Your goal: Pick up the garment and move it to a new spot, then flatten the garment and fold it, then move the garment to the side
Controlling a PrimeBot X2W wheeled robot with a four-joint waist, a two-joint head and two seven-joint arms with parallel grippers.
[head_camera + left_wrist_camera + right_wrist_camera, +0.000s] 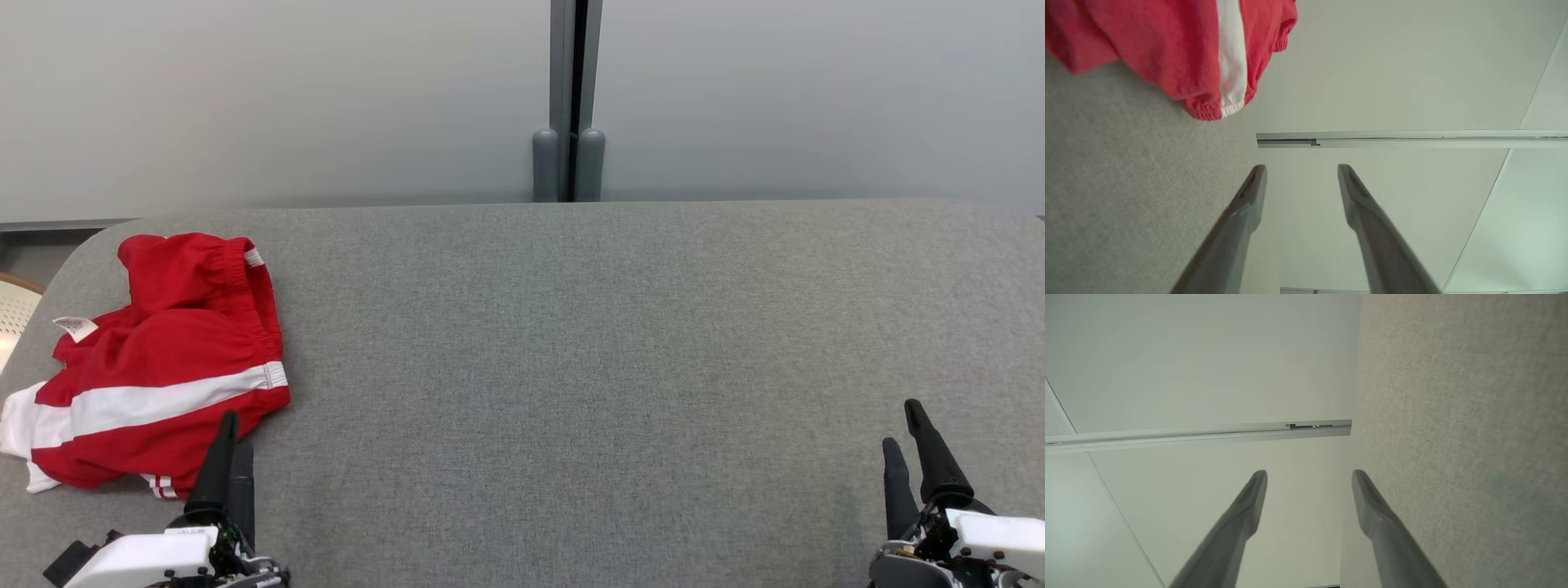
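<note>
The red shorts lie crumpled at the far left of the grey fabric-covered table, close to its rounded left corner. A broad white stripe runs across their lower part, and a gathered elastic edge bunches along their right side. A small white label sticks out at the upper left, and white cloth shows along the lower left.

Your left gripper sits at the lower left of the head view, its two dark fingers pointing up at the near edge of the shorts. In that view the tips overlap the red cloth. From the left wrist camera, though, you see the fingers standing clearly apart with nothing between them. There the striped, elastic end of the shorts lies ahead and off to one side, apart from the tips. That gripper is released and empty.

Your right gripper is at the lower right, well apart from the shorts, over bare table. Its wrist camera shows the fingers spread wide and holding nothing. The grey table surface runs alongside one finger, with the pale wall panels beyond.

Behind the table, a grey vertical post divides the pale wall. At the left edge of the head view, past the table corner, you can make out a pale perforated piece, possibly a chair seat.
</note>
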